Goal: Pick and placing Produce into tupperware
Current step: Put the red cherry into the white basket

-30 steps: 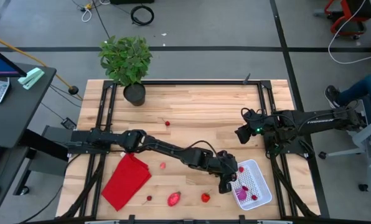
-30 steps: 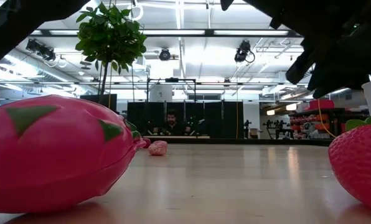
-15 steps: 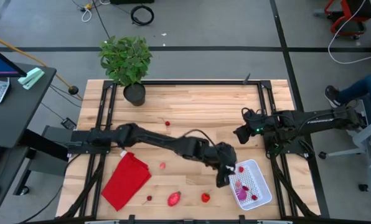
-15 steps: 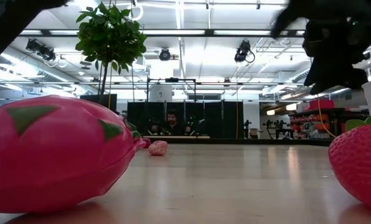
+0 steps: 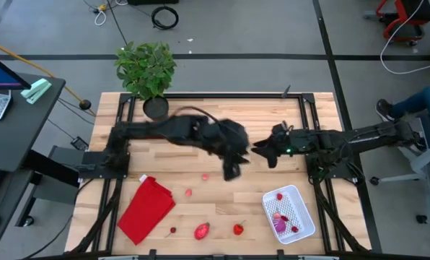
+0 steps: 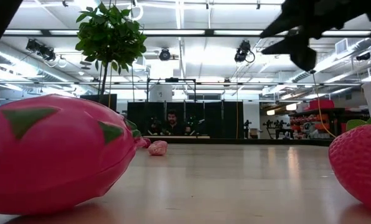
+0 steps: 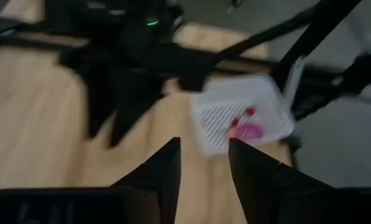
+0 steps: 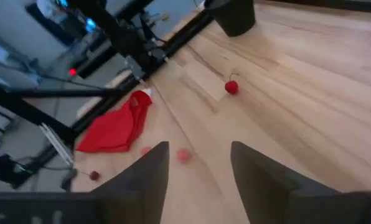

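swung clear of the tupperware [image 5: 289, 214] (fruit inside it), left gripper [image 5: 231, 171] hovers mid-table, fingers parted and empty, right gripper [image 5: 260, 150] likewise, so next it's a reach for the red cherry [image 5: 206, 176] nearby.

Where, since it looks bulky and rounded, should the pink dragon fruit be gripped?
The dragon fruit lies on its side, oval, nothing touching it. Probably come straight down from above and close across its narrow middle, not its tapered ends.
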